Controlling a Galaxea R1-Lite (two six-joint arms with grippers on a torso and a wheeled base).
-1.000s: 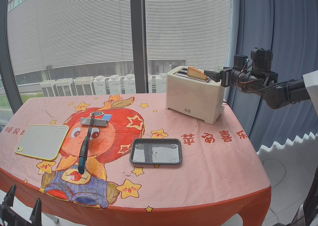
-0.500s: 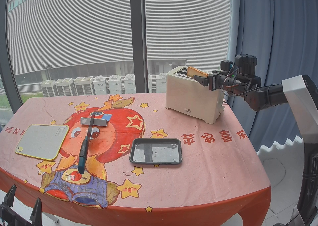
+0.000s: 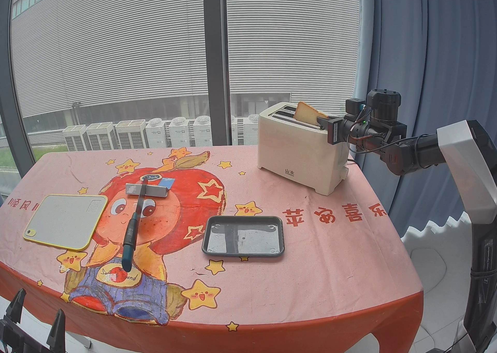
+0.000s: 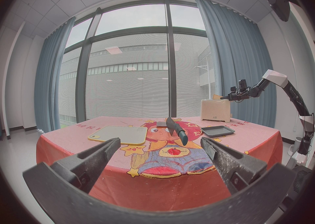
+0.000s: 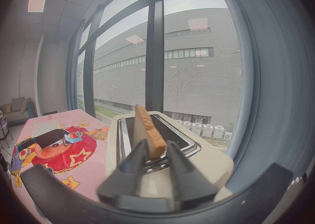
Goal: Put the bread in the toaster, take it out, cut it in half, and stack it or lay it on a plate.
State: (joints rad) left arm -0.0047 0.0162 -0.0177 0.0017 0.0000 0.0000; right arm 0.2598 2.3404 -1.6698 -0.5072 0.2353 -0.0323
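Right wrist view: we find the right gripper (image 5: 156,145) closed down to the thickness of the bread (image 5: 146,129). One finger lies against each flat face at the slice's near end, and we judge this to be a grip on the slice.

The bread stands on edge in the slot of the toaster (image 5: 210,165) that is farther from the window. Its long axis runs along the slot, straight away from the gripper and in line with the fingers. The crust edge points up. The far end sits higher than the held end, so the slice appears tilted in the slot.

In the head view we see the toaster at the far right of the table, and the right arm reaches it from the right, level with the toaster top. The slot runs away to the left, towards the window.

The coming move turns on this relation. Because the fingers hold the faces and the slot walls guide them, we judge that the extraction must go straight up along the slot plane, with no sideways pull until the lower edge clears the rim.

The left gripper (image 4: 160,141) hangs wide open and holds nothing. It is low at the near left edge of the table, well apart from the toaster, so the right arm is the nearer one.

The cutting board (image 3: 64,220), knife (image 3: 132,230) and plate (image 3: 243,254) lie to the left of the toaster.
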